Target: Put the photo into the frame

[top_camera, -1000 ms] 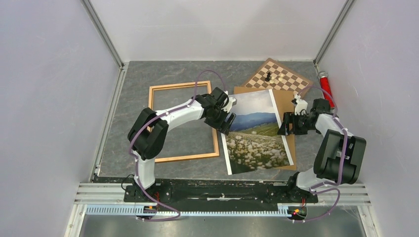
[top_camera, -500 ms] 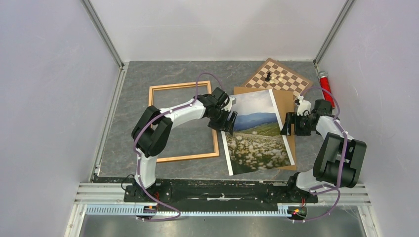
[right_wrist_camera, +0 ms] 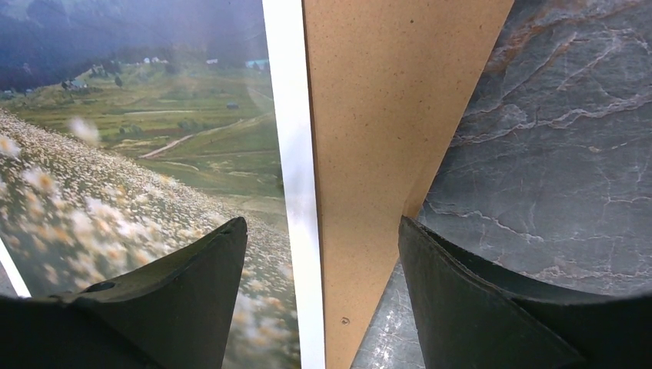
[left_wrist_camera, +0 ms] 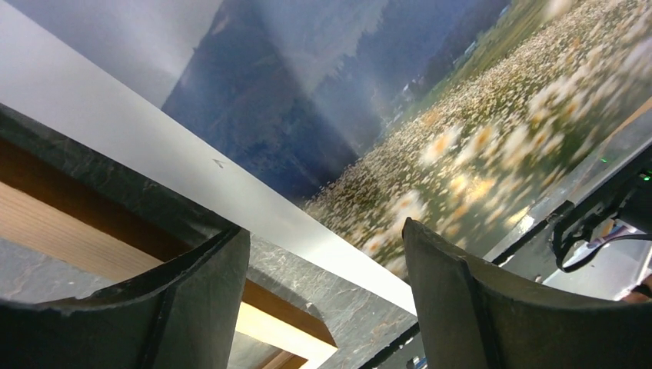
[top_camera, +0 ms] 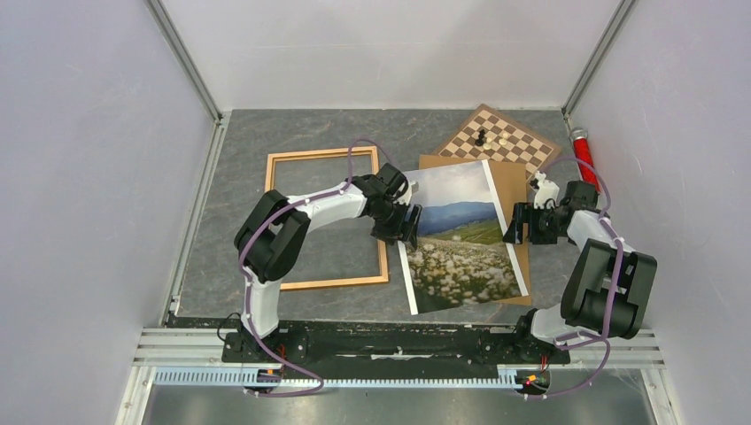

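The photo (top_camera: 460, 239), a print of blue mountains and a flowered meadow, lies face up right of centre on a brown backing board (top_camera: 511, 181). The light wooden frame (top_camera: 319, 154) lies flat to its left. My left gripper (top_camera: 403, 226) hovers open over the photo's left white border, between the frame's right rail and the print. In the left wrist view the photo (left_wrist_camera: 384, 100) and the frame's rail (left_wrist_camera: 284, 323) show between the spread fingers (left_wrist_camera: 192, 307). My right gripper (top_camera: 518, 223) stands open over the photo's right edge. In the right wrist view its jaws straddle the photo (right_wrist_camera: 115, 154) and board (right_wrist_camera: 377, 115).
A chessboard (top_camera: 500, 142) with a few pieces lies at the back right, partly under the backing board. A red cylinder (top_camera: 582, 155) rests by the right wall. White walls close in the dark stone-patterned table (top_camera: 230, 195) on three sides.
My left gripper has slid a little toward the near side along the photo's left edge. The right gripper has shifted slightly to the right. The photo has not moved.
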`<control>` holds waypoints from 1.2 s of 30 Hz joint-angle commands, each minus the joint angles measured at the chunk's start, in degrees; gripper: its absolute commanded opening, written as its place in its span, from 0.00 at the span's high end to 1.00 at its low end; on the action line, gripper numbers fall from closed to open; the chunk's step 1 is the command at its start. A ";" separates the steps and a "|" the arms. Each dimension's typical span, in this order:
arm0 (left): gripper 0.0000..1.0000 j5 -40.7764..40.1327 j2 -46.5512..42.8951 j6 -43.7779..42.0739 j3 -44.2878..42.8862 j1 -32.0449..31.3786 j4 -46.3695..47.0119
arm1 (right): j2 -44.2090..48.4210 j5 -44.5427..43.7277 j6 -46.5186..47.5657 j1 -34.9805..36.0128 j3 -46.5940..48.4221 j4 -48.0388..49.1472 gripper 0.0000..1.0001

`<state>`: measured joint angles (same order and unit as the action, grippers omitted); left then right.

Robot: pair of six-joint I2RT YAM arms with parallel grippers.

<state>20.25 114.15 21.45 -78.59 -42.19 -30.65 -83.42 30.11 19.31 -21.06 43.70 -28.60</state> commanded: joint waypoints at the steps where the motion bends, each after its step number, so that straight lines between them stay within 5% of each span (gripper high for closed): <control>1: 0.22 3.54 -2.51 3.85 2.48 0.01 4.10 | -0.71 2.93 1.36 1.05 -2.90 -1.56 0.25; 10: 0.29 10.20 -2.15 3.29 5.57 1.19 11.84 | 0.00 5.49 2.63 3.20 -3.23 -1.82 0.26; 24: 0.56 7.54 -6.16 -0.74 6.98 4.22 14.53 | -0.37 1.94 2.28 3.20 -3.38 -0.94 0.28; 36: 0.68 10.03 -5.16 -1.02 6.87 5.28 20.98 | -0.11 -0.83 2.06 3.20 -3.01 -0.86 0.29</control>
<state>27.64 110.15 22.37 -71.48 -36.93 -14.90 -82.43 32.05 21.41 -18.31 42.17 -28.08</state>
